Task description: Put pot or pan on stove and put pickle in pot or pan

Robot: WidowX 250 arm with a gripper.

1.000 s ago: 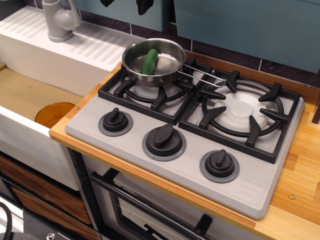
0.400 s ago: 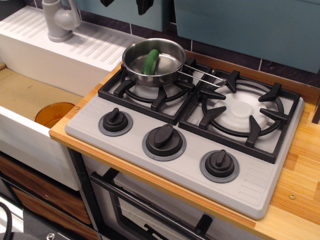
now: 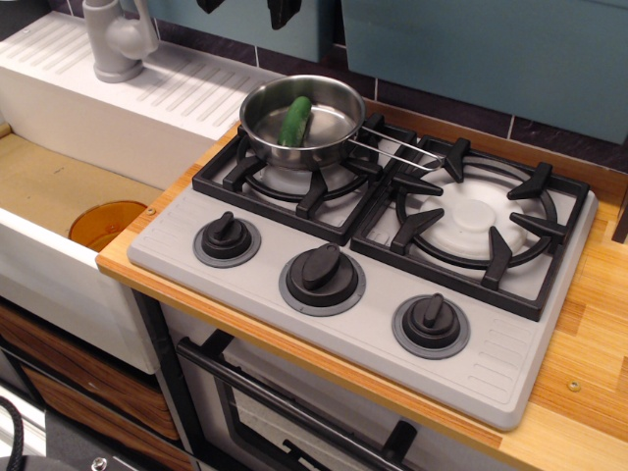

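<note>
The wooden worktop carries the grey stove, which has 2 black grates and 3 knobs along its front edge. To the left of it, set lower, is a sink basin with an orange disc lying in its near corner and a grey tap standing behind it.

The steel pot sits on the left rear grate, its thin wire handle reaching out to the right over the gap between the 2 burners. The pickle lies inside the pot, leaning against the wall. By that layout, both parts of the task look done.

The risk left is a knock. The pot sits towards the back of its grate rather than centred on it, and the long handle sticks out where a passing arm could catch it; that would swing or tip the light pot and roll the pickle out onto the stove or into the sink.

At the very top edge only 2 dark tips of the claw show, well above the pot and touching nothing. They seem to hold nothing, and they are spread wide.
</note>
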